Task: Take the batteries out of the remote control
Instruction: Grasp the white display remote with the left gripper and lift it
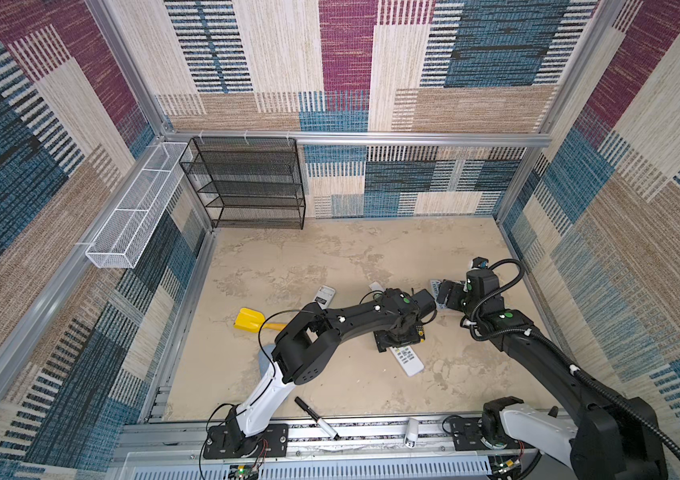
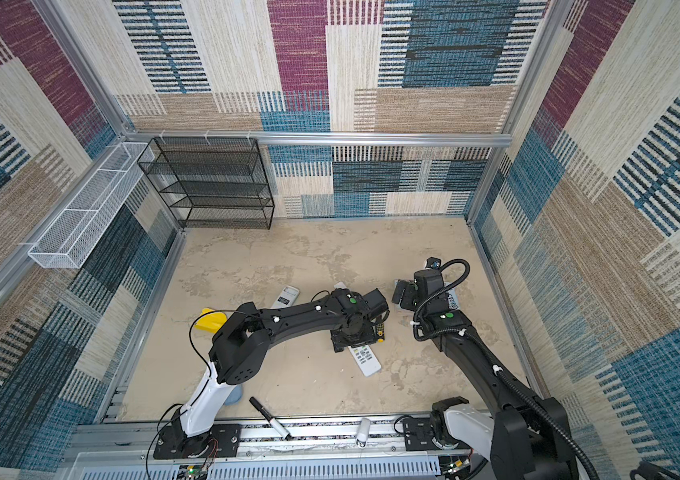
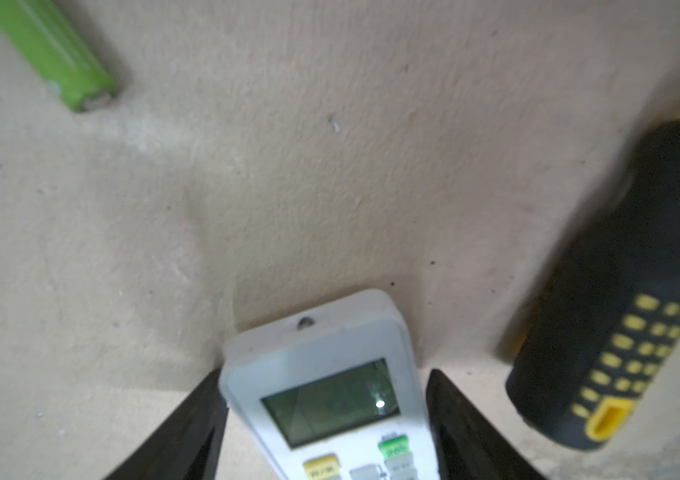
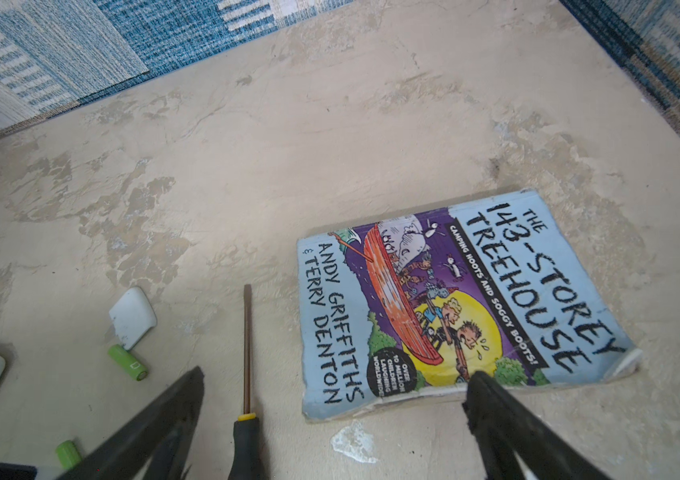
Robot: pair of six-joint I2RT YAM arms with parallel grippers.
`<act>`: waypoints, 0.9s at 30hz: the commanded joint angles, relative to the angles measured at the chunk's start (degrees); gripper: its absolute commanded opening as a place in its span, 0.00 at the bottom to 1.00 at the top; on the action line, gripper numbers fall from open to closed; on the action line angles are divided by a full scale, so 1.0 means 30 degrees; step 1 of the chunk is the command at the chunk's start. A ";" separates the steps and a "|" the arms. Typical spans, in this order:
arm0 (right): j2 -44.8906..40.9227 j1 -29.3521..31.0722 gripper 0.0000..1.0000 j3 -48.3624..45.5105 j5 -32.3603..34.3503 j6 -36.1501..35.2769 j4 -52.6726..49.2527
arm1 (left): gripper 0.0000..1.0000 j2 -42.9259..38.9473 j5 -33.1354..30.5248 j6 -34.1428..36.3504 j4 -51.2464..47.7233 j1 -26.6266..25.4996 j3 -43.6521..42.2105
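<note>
A white remote control [image 3: 330, 374] with a grey display lies face up between the fingers of my left gripper [image 3: 325, 370], which are closing on its two long sides. In both top views its button end [image 1: 407, 359] [image 2: 365, 359] sticks out from under that wrist. One lime green battery [image 3: 55, 54] lies loose on the table beyond it. The right wrist view shows two green batteries [image 4: 128, 363] [image 4: 68, 453] beside a white battery cover [image 4: 132, 318]. My right gripper [image 4: 336, 372] hangs open over a paperback book, holding nothing. No yellow battery shows.
A black-and-yellow screwdriver [image 4: 247, 374] [image 3: 621, 311] lies between the two grippers, and a paperback book [image 4: 454, 311] sits under the right one. A second remote [image 1: 325, 296], a yellow scoop [image 1: 249, 320] and a marker [image 1: 316, 417] lie left and front. A black wire shelf [image 1: 247, 183] stands at the back.
</note>
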 commanded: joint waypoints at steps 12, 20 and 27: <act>-0.0237 -0.0078 0.99 -0.0141 -0.0423 -0.0353 0.0576 | 0.47 -0.0366 -0.1668 0.1433 -0.1409 0.0567 0.0129; -0.0171 -0.0090 1.00 -0.0373 -0.2081 -0.0956 0.1219 | 0.45 -0.1710 -0.2983 0.2786 -0.1420 0.1038 -0.0746; -0.1067 -0.0095 1.00 -0.1499 -0.6259 -0.2010 0.3555 | 0.45 -0.2929 -0.4665 0.5326 -0.0996 0.1548 -0.1658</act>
